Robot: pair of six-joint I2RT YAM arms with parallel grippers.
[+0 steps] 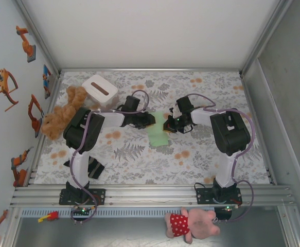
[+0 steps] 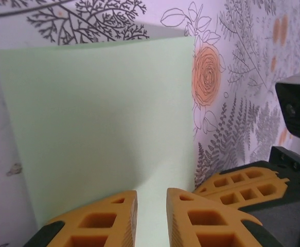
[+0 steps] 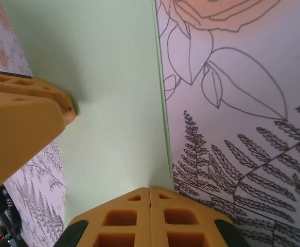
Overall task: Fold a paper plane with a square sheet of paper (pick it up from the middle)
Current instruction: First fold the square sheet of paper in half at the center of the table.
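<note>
The left claw (image 2: 151,216) is standing slightly spread over the paper (image 2: 98,113), mid-worktop (image 1: 139,159). The right claw (image 3: 150,208) is sitting pressed together at its edge.

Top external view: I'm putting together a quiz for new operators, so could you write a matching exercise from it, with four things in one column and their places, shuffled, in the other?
Things:
1. white box
2. brown plush bear
3. green paper
4. pink plush pig

Places:
A. middle of the table
B. on the near side of the rail, off the table
C. far left corner of the table
D. left edge of the table, nearer than the box

Pairs: 1-C, 2-D, 3-A, 4-B
</note>
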